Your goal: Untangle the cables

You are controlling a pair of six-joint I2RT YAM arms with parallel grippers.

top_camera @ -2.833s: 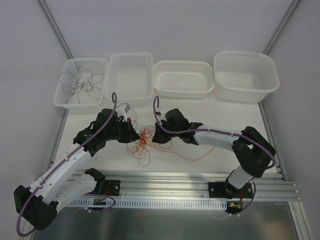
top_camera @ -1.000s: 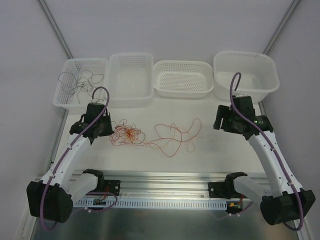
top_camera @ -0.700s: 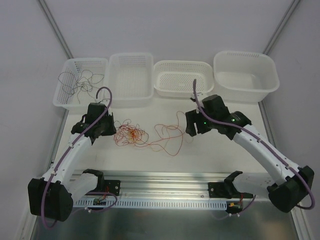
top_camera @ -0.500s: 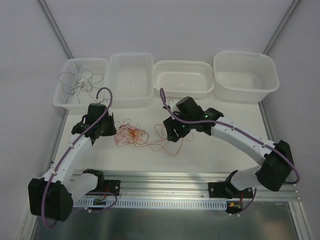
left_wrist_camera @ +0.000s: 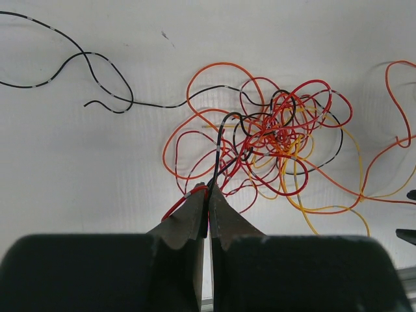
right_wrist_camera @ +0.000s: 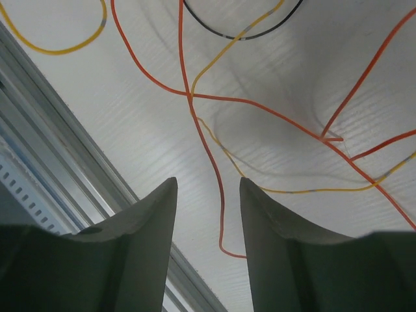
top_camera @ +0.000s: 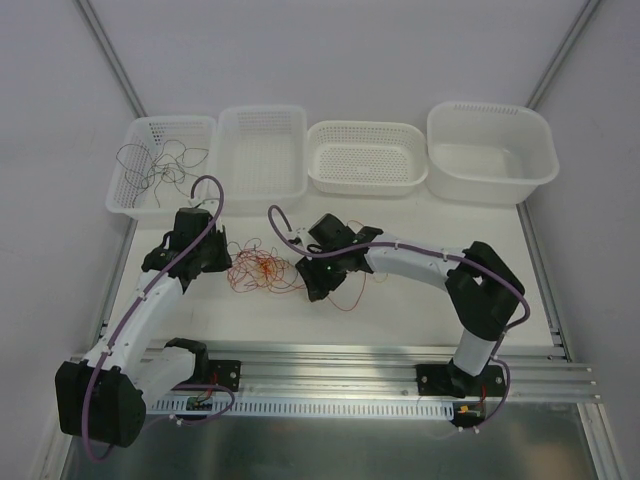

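A tangle of red, orange-yellow and dark cables (top_camera: 262, 270) lies on the white table between my two arms. My left gripper (left_wrist_camera: 208, 192) is shut on a dark strand and a bright red strand at the tangle's (left_wrist_camera: 273, 136) near left edge. It sits just left of the knot in the top view (top_camera: 215, 258). My right gripper (right_wrist_camera: 208, 185) stands open low over the table at the tangle's right side (top_camera: 312, 285). An orange-red cable (right_wrist_camera: 220, 208) runs between its fingers without touching them. A yellow strand (right_wrist_camera: 292, 190) crosses just beyond.
Four white baskets line the back edge; the far-left one (top_camera: 120, 195) holds a dark cable (top_camera: 160, 165), the others (top_camera: 262, 150) (top_camera: 367, 157) (top_camera: 490, 150) look bare. A metal rail (top_camera: 350, 365) runs along the near edge, close to my right fingers (right_wrist_camera: 52, 130).
My right arm swung from the far right across to the tangle and lowered, its jaws narrowing. The red loops stretched out to the right have drawn in. The left gripper moved left, still shut.
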